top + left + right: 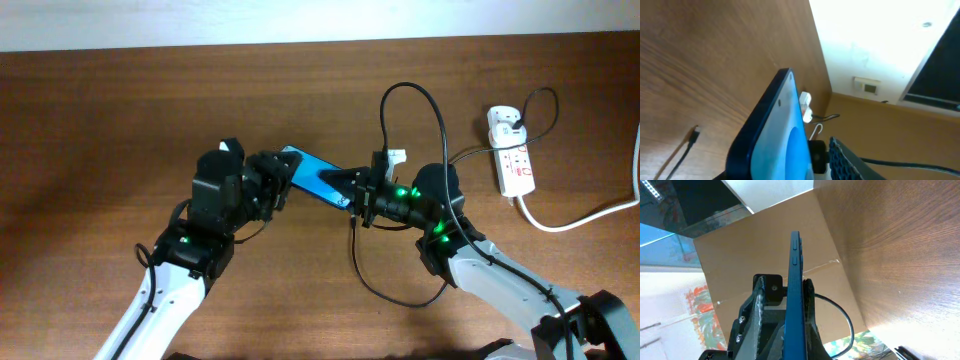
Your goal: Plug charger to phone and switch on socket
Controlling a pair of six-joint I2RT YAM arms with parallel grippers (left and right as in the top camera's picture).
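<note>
The right gripper (357,196) is clamped on the phone (312,176), which sits edge-on between its fingers. The left gripper (274,182) meets the phone's other end, but I cannot tell whether it is gripping. The charger (412,86) tip lies loose on the desk (120,110) nearby. Its white plug sits in the socket (516,165), farther right.

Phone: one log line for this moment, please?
phone tilted | right gripper shut on it | left gripper at other end, grip unclear | charger tip on table
</note>
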